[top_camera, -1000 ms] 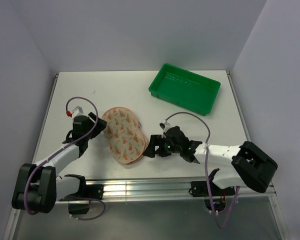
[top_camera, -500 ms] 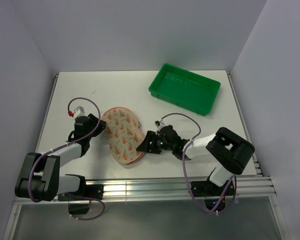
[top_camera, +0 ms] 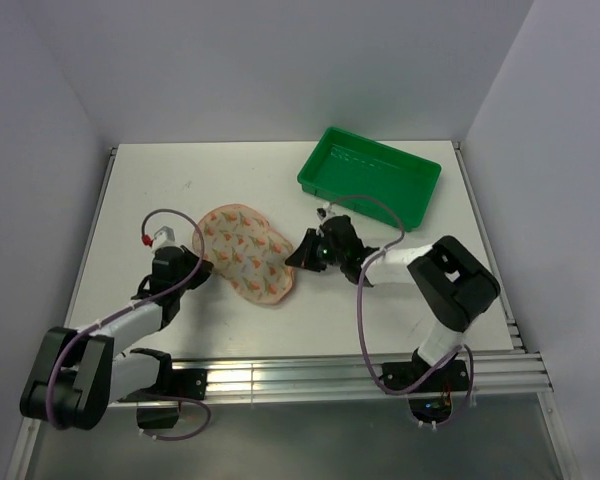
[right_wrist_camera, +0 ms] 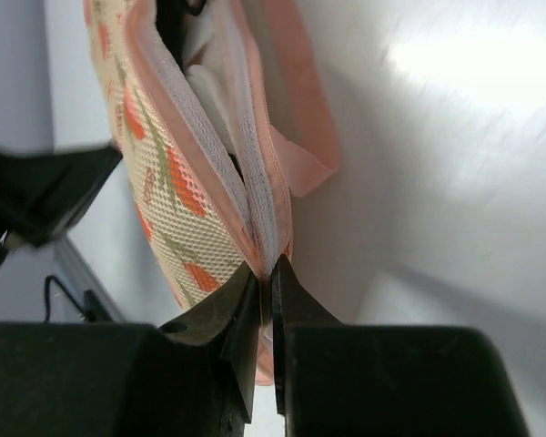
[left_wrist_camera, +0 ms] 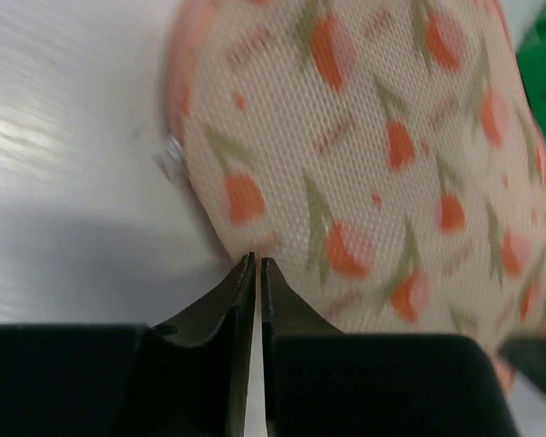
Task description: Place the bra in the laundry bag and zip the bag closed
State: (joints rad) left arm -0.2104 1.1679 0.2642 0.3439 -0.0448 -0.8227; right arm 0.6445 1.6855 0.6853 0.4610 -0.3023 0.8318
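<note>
laundry bag [top_camera: 245, 255] is lying between both grippers. right gripper [right_wrist_camera: 266, 269] is clamping its rim; left gripper [left_wrist_camera: 257, 262] is sitting nearly shut at the opposite edge, pinch unclear. bra [right_wrist_camera: 170, 23] is mostly hiding inside.

Tray [top_camera: 372, 182]: green plastic, rectangular and shallow, lying at a slant on the far right part of the table.
Table [top_camera: 180, 180]: white, matte top.
Walls [top_camera: 280, 70]: plain pale lilac-grey, enclosing the back and both sides.
Rail [top_camera: 280, 375]: silver metal, along the table's near edge.
</note>
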